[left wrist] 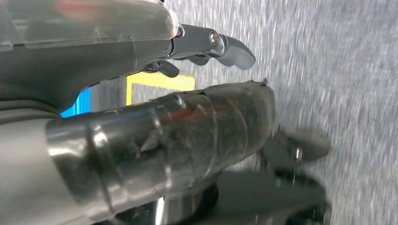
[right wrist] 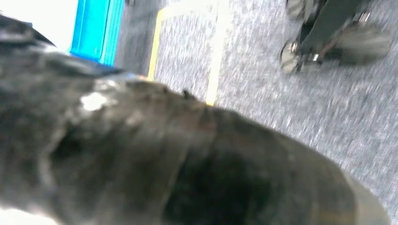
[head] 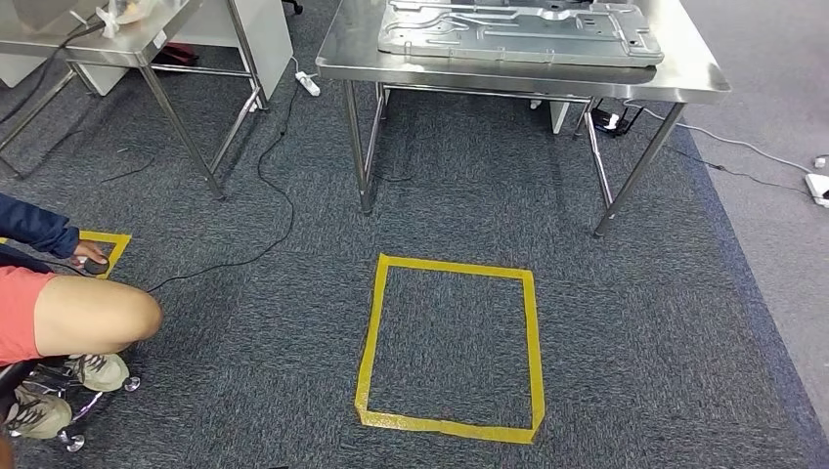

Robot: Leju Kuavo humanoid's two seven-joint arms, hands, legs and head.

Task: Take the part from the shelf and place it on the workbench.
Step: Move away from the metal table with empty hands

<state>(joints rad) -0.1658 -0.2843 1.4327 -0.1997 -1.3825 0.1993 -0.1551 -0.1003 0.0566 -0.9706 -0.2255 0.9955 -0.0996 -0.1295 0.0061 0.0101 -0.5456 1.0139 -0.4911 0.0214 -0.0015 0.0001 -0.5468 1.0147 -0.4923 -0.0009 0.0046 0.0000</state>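
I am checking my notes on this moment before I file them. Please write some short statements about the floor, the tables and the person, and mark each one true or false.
1. A rectangle of yellow tape lies on the carpet in front of the steel workbench. True.
2. The workbench is bare. False: a large grey metal panel lies flat on it.
3. A person sits at the left of the head view, one hand reaching toward the floor. True.
4. The left robot hand holds a part. False: its fingers are apart, with carpet beyond them and nothing between.
5. A black cable runs across the carpet near the second table. True.
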